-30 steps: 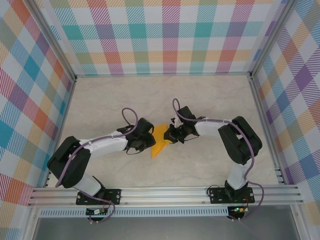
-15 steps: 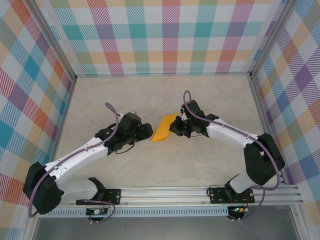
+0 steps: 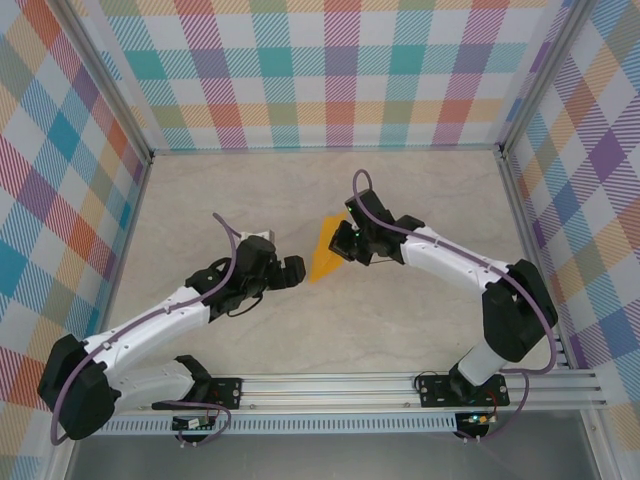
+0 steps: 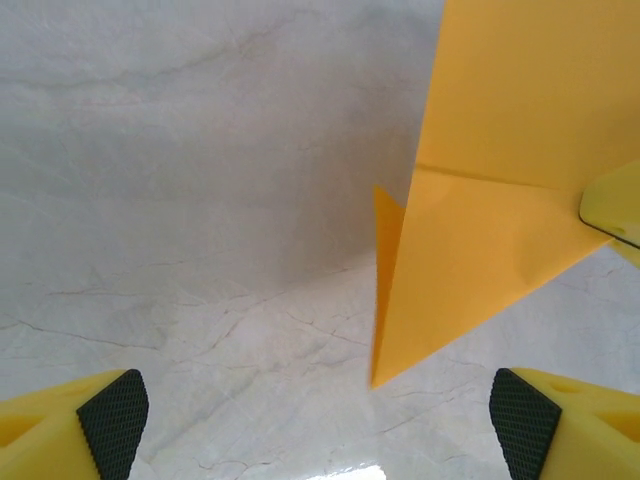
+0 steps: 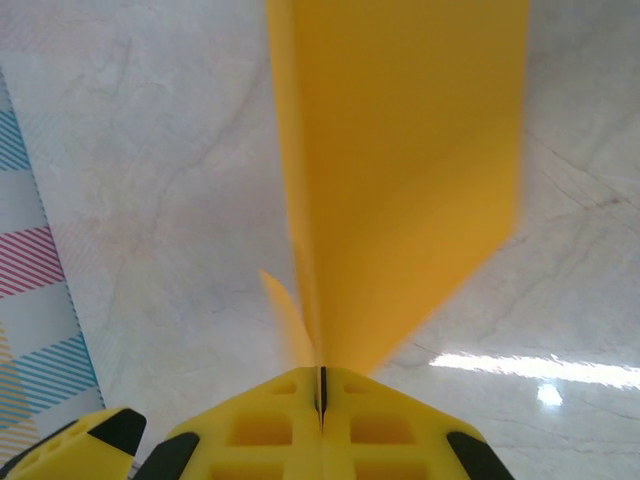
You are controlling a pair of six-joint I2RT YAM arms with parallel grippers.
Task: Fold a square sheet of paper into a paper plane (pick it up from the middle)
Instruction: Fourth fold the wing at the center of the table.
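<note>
The square sheet of paper (image 3: 324,256) is orange and folded into a pointed wedge with a centre crease and a small side flap, like a paper plane. My right gripper (image 3: 345,244) is shut on the middle of one side and holds it above the table, with the tip pointing toward the near left. In the right wrist view the paper (image 5: 400,150) stands on edge out of the shut right gripper (image 5: 322,385). My left gripper (image 3: 293,270) is open just left of the tip, apart from it. In the left wrist view the tip (image 4: 378,378) hangs between the left gripper's wide-set pads (image 4: 112,420).
The beige marble-patterned tabletop (image 3: 400,320) lies under both arms. Checked walls (image 3: 320,70) close in the back and both sides. A metal rail (image 3: 330,385) with the arm bases runs along the near edge.
My left gripper has opened and let go of the paper, ending just left of its tip. My right gripper has carried the paper away from the near edge and turned it.
</note>
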